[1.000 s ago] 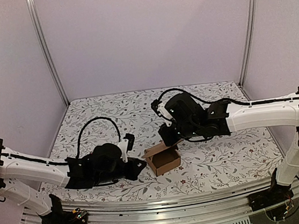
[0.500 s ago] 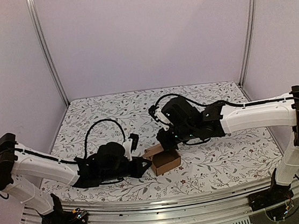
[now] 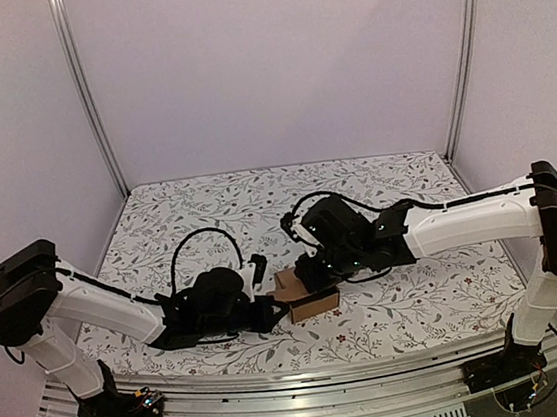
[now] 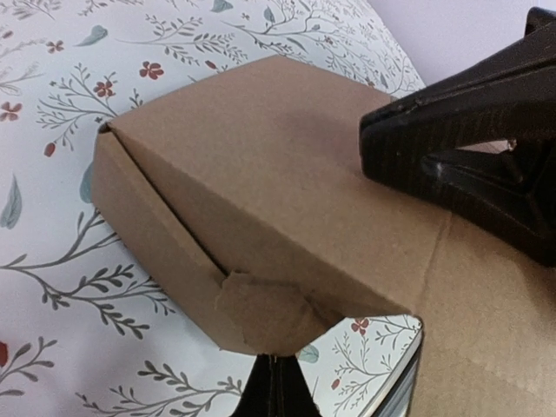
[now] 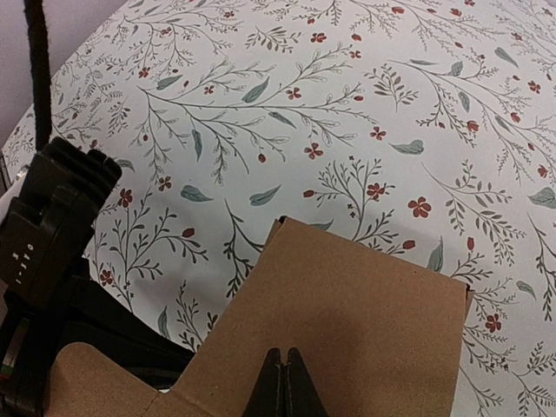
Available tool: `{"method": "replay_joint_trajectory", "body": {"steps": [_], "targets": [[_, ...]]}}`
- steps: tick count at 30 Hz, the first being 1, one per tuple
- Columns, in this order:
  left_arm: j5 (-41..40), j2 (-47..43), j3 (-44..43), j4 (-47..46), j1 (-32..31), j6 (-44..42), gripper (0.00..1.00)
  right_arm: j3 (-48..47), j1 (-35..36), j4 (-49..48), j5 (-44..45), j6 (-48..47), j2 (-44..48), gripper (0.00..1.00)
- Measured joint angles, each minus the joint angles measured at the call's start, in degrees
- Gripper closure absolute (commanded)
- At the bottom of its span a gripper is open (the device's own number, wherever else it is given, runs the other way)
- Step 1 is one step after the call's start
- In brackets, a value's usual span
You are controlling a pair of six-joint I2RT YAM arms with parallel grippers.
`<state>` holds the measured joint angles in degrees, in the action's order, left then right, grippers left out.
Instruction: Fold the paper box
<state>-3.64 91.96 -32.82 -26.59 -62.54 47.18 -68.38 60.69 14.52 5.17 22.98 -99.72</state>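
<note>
The paper box [image 3: 306, 296] is a small brown cardboard box on the flowered table, its lid flap lying down over the top. In the left wrist view the box [image 4: 261, 182] fills the middle, with a small tab sticking out at its near corner. My left gripper [image 4: 278, 387] is shut, its tips just below that tab; in the top view it [image 3: 277, 314] is at the box's left side. My right gripper [image 5: 285, 382] is shut and its tips rest on the lid [image 5: 347, 304]; it also shows in the left wrist view [image 4: 452, 165] and the top view [image 3: 313, 270].
The table [image 3: 419, 293] has a floral cloth, with aluminium frame posts [image 3: 85, 100] at the back corners and a rail along the near edge. The left arm's black body [image 5: 52, 226] lies close to the box's left. Cables loop over both wrists.
Both arms have closed in on the box. The open box top is now covered by the lid flap, with the right gripper lowered onto it and the left gripper moved right against the box.
</note>
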Motion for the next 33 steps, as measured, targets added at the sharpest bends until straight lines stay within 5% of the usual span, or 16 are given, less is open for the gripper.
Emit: {"method": "replay_joint_trajectory", "body": {"steps": [10,21,33], "targets": [[1.2,0.5,-0.2,-0.5,0.8,0.0,1.00,1.4,0.0,-2.6,-0.2,2.2,-0.2,1.00],[-2.4,-6.8,-0.2,8.9,1.0,-1.1,1.00,1.5,0.0,-2.5,1.0,3.5,0.4,1.00],[-3.3,-5.2,-2.0,11.5,1.1,-2.9,1.00,4.9,-0.2,-1.3,10.6,3.5,11.6,0.94]]}}
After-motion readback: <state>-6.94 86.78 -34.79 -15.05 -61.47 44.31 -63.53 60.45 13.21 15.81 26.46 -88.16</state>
